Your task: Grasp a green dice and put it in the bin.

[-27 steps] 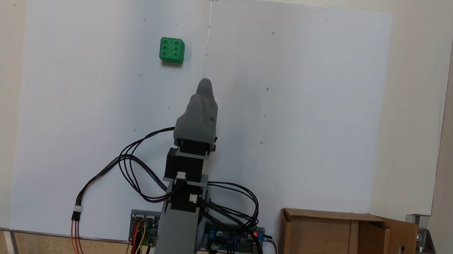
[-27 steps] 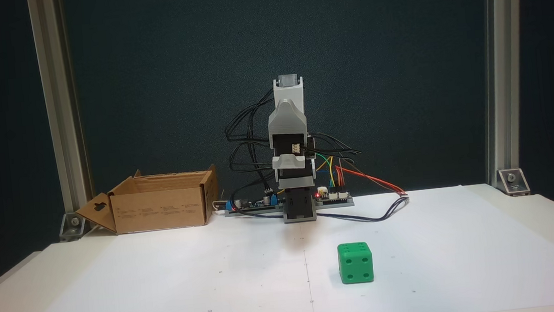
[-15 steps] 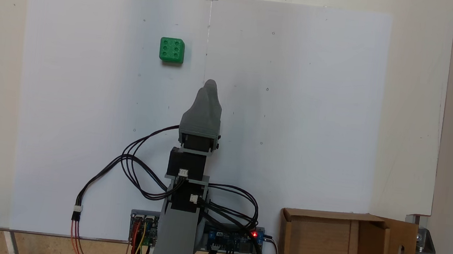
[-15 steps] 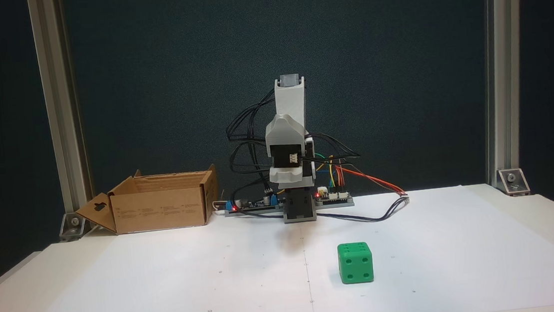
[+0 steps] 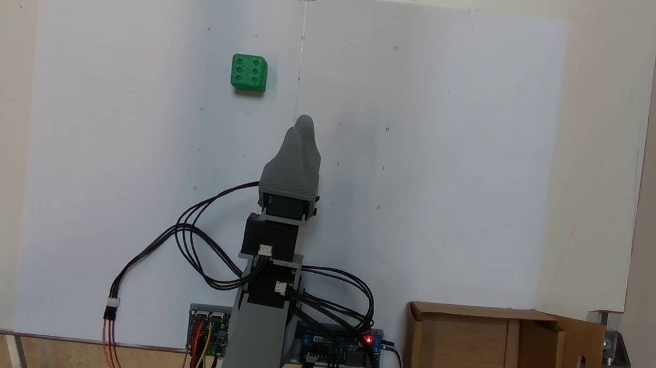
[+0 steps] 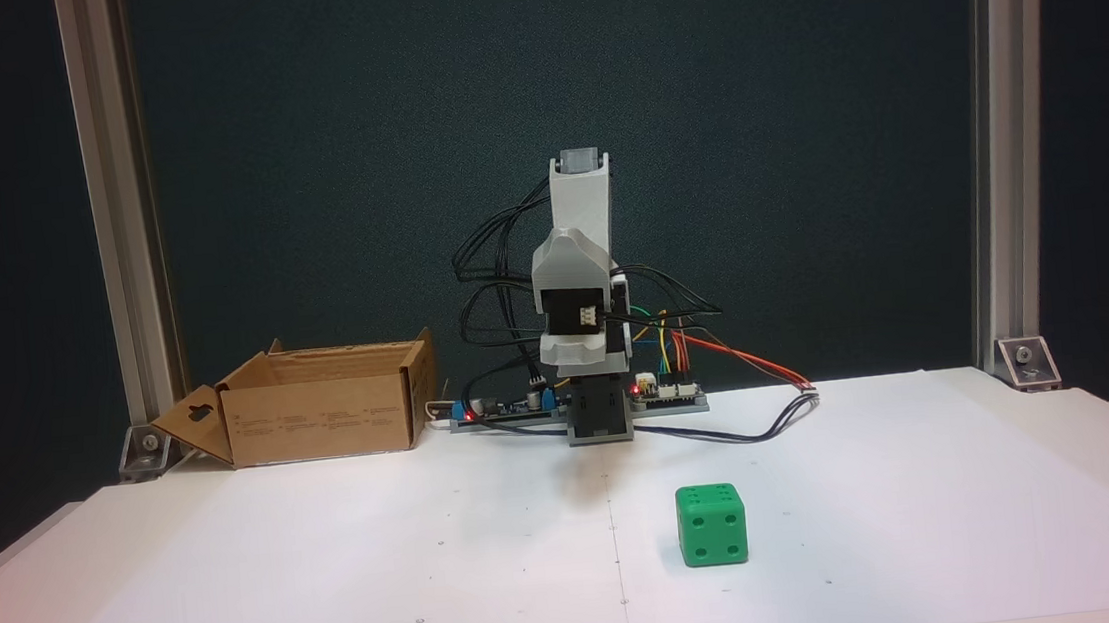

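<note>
both fixed views show the gripper [image 5: 305, 122] raised over the middle of the white sheet [image 5: 428, 158], its jaws stacked one behind the other, so i cannot tell if they are spread or pressed together. green dice [image 5: 249, 72] [image 6: 711, 525] sits on the sheet, apart from the gripper, 6 pips up. the bin [image 5: 468, 357] [image 6: 322, 407] stands beside the arm's base, well apart from the dice.

Even, bright light falls on the white counter [image 5: 428, 158] in both fixed views; shadows are soft and faint, focus sharp, a pinkish tint at one view's lower corners.
</note>
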